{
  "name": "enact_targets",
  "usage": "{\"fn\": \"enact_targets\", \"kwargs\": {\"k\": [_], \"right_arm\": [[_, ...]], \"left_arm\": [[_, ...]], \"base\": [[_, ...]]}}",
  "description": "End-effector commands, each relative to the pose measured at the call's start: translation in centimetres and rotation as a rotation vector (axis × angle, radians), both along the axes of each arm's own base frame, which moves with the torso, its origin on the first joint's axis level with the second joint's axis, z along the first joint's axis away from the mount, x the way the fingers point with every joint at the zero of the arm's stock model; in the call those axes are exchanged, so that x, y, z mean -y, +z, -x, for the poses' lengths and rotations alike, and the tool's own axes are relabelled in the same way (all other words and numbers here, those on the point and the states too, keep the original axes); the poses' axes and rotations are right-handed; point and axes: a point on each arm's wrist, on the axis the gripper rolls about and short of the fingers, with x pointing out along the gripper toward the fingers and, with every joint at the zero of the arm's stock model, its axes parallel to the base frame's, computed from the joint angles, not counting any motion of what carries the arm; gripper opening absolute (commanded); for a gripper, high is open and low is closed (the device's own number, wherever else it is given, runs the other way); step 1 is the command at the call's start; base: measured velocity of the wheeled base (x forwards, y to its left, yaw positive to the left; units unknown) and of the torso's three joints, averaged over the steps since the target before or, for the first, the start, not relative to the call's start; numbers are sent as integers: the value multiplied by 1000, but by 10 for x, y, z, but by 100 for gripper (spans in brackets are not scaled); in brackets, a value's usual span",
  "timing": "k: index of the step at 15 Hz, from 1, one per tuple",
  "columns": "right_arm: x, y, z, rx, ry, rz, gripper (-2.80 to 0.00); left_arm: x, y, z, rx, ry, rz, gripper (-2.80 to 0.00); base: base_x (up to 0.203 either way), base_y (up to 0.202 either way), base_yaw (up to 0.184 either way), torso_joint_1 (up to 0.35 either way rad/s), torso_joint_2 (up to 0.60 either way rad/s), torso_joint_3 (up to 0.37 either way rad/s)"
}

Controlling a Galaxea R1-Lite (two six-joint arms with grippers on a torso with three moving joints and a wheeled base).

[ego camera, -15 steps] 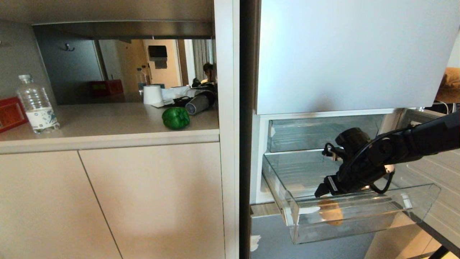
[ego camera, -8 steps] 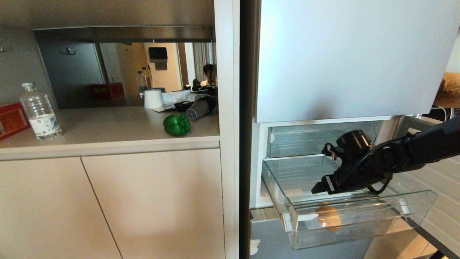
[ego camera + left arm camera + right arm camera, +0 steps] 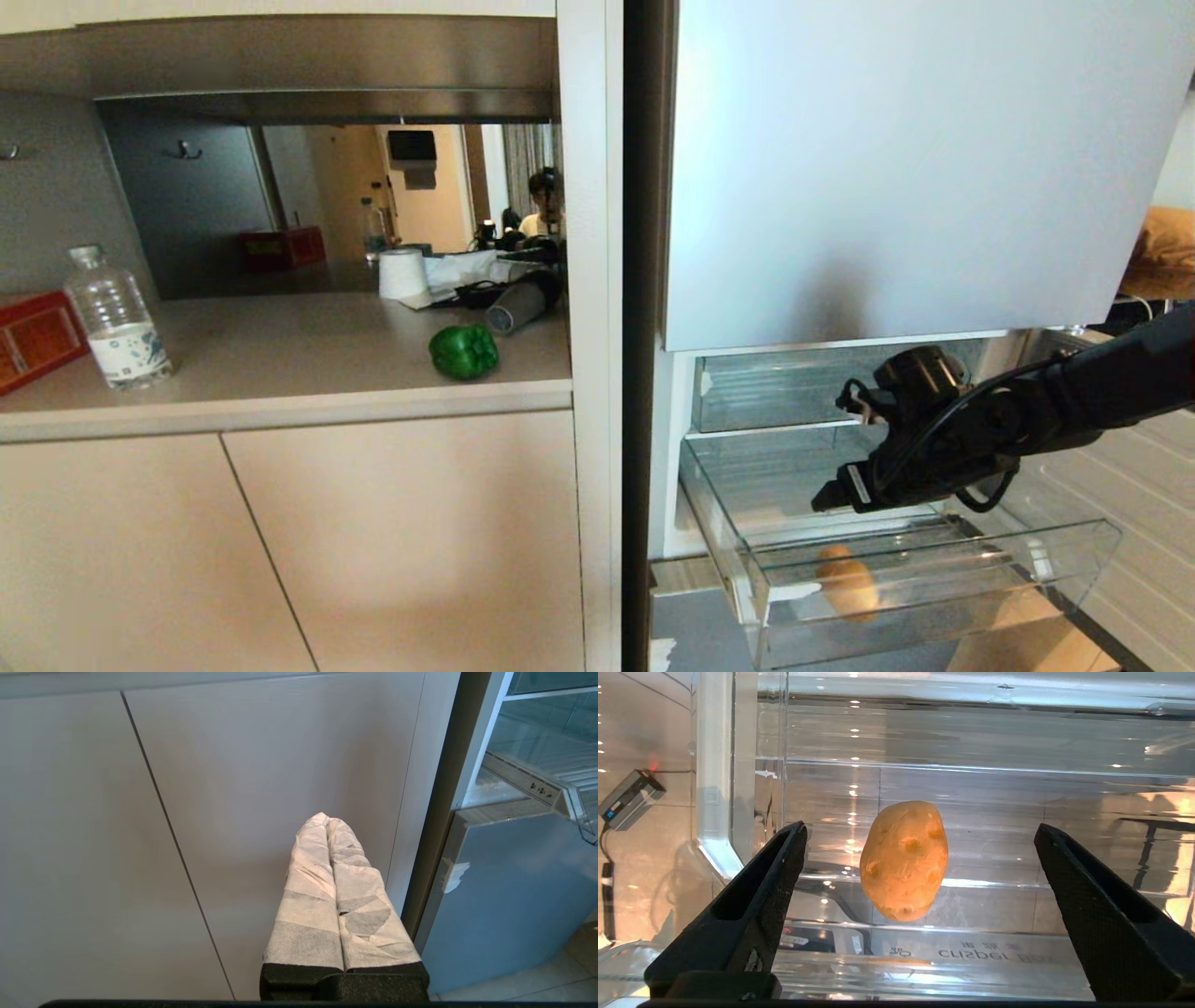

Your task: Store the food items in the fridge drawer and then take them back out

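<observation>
Spread wide apart, the jaws of the right gripper (image 3: 920,830) are seen empty, nothing being held between them. This gripper is carried on a black arm that reaches in from the right and hangs over the pulled-out fridge drawer (image 3: 934,597), pointing down into it. The potato (image 3: 904,859), tan-brown and oval, is seen lying on the clear floor of the drawer, below the gap between the two black fingers (image 3: 752,896) and untouched by either. In the head view the potato (image 3: 848,582) is found toward the left part of the drawer, near its front wall. A small white sticker is stuck on the front wall at the left. Behind and above this drawer, a second clear drawer (image 3: 775,397) is seen pushed in under the pale upper fridge door (image 3: 887,159).

Well to the left, on a beige counter (image 3: 280,373), the green bell pepper (image 3: 463,351) is set near the right end, apart from everything else. A clear water bottle (image 3: 119,319) is stood at the far left of the counter, with a red box (image 3: 33,338) just beside it. A white paper roll (image 3: 402,273) is placed further back.

The left gripper (image 3: 326,823) is held low before the beige cabinet doors (image 3: 233,788), its paper-wrapped fingers (image 3: 308,896) pressed together on nothing.
</observation>
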Motion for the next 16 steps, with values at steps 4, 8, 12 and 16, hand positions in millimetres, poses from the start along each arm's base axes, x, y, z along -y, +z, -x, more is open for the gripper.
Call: {"fn": "enact_targets", "kwargs": {"k": [4,8,12,16], "right_arm": [[0,-16,-2,-45,-1,3,0],[-1,-35,-3,-100,-1,10,0],[-1,-55,-4,-153,-3,16,0],[0,-72,-3,-202,-5,22,0]], "left_arm": [[0,0,0,1,0,0,-280],[0,0,0,1,0,0,-280],[0,0,0,1,0,0,-280],[0,0,0,1,0,0,-280]], "base": [[0,0,0,144,-315,-176],[0,0,0,142,-319,-172],[0,0,0,6,-21,-8],[0,0,0,0,0,0]]}}
